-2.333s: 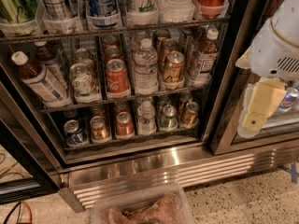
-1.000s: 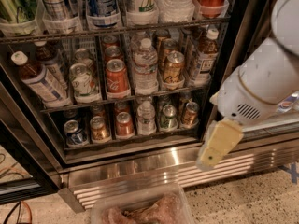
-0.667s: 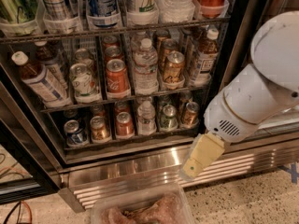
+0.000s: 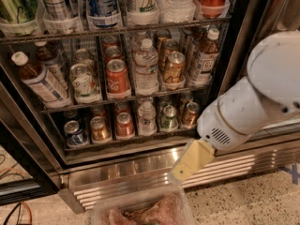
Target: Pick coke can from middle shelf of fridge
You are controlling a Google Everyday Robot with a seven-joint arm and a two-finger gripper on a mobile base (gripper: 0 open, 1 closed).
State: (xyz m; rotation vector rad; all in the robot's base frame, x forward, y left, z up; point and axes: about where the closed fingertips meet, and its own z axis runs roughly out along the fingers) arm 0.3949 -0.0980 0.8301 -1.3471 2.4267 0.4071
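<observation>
Looking down into a fridge (image 4: 117, 162) with a black frame, wire shelves and a ribbed steel base grille. On the middle shelf (image 4: 154, 95), a dark wire rack split into narrow lanes, standing upright at the front of its lane: the coke can (image 4: 117, 77), red with a silver top. Flanked toward the left edge of view by a green-and-white can (image 4: 83, 82) and toward the right by a clear water bottle (image 4: 146, 67), with a gold-brown can (image 4: 174, 67) one lane further right. On the shelf below, a second red can (image 4: 124, 124) among other small cans.

Low and right of all this, outside the shelves and in front of the base grille: the gripper (image 4: 183, 171), a pale tan piece pointing down and left from a bulky white arm (image 4: 253, 107). Well apart from the coke can, lower than it and off to its right. Cannot tell whether wide or narrow.

Just beneath the gripper's tip, at the bottom edge of view: a clear plastic tub (image 4: 101, 209) with pinkish contents.
</observation>
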